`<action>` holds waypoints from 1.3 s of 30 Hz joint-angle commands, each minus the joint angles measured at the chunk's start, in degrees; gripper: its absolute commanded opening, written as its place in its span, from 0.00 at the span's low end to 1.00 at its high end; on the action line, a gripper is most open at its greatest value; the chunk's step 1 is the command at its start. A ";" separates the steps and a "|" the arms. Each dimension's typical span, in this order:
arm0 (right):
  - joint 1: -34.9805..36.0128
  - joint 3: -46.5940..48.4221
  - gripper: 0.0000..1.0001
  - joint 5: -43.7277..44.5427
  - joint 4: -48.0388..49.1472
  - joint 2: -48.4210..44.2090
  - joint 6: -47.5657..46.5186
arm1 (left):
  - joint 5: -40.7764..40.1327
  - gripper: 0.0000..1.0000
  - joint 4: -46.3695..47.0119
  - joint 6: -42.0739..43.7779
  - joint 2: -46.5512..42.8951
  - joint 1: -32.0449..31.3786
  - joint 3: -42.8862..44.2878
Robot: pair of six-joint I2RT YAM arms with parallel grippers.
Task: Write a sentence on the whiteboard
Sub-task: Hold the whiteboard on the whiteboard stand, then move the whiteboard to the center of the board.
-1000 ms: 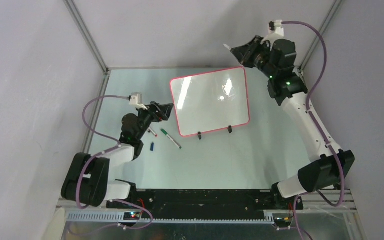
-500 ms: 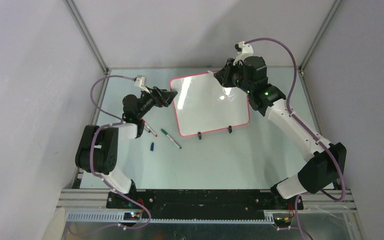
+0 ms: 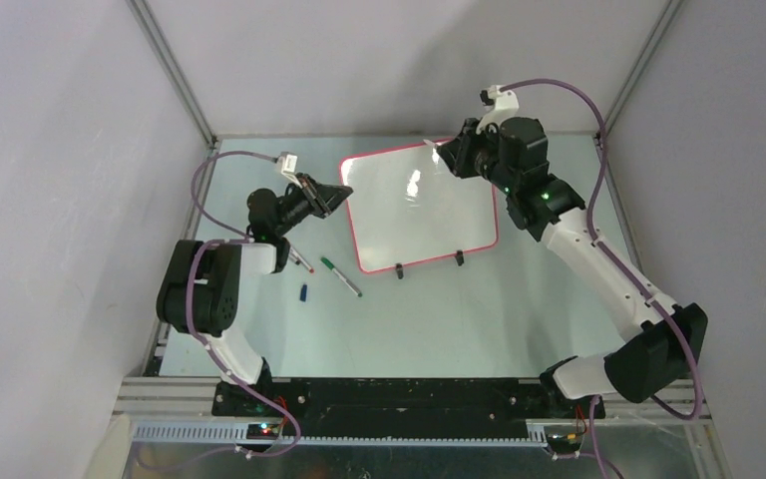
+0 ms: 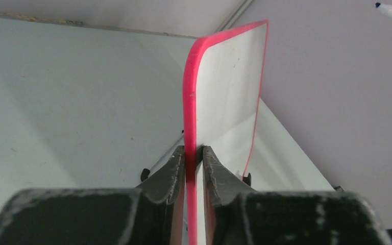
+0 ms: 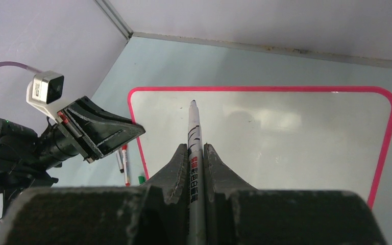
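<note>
The whiteboard (image 3: pixel 419 212), glossy white with a thin red frame, stands tilted on two black feet at the middle of the table. My left gripper (image 3: pixel 343 196) is shut on its left edge, the red frame (image 4: pixel 190 92) pinched between both fingers. My right gripper (image 3: pixel 455 156) hovers at the board's top edge, shut on a white marker (image 5: pixel 194 130). The marker's dark tip points at the board's upper face (image 5: pixel 286 132) and stays apart from it. The sentence is not in view; the face looks blank.
Left of the board's feet, a red-capped marker (image 3: pixel 302 262), a green-capped marker (image 3: pixel 340 276) and a small blue cap (image 3: pixel 303 293) lie on the pale table. Grey walls and metal posts (image 3: pixel 175 75) close in the back and sides.
My left gripper has reached the board's left edge and shut on it. My right arm lowered the marker from behind the top right corner to the board's top edge.
</note>
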 commanded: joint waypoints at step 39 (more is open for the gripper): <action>-30.65 7.19 0.00 -16.49 -10.36 20.92 1.59 | 5.93 0.07 -3.88 0.21 -11.11 -0.37 -11.64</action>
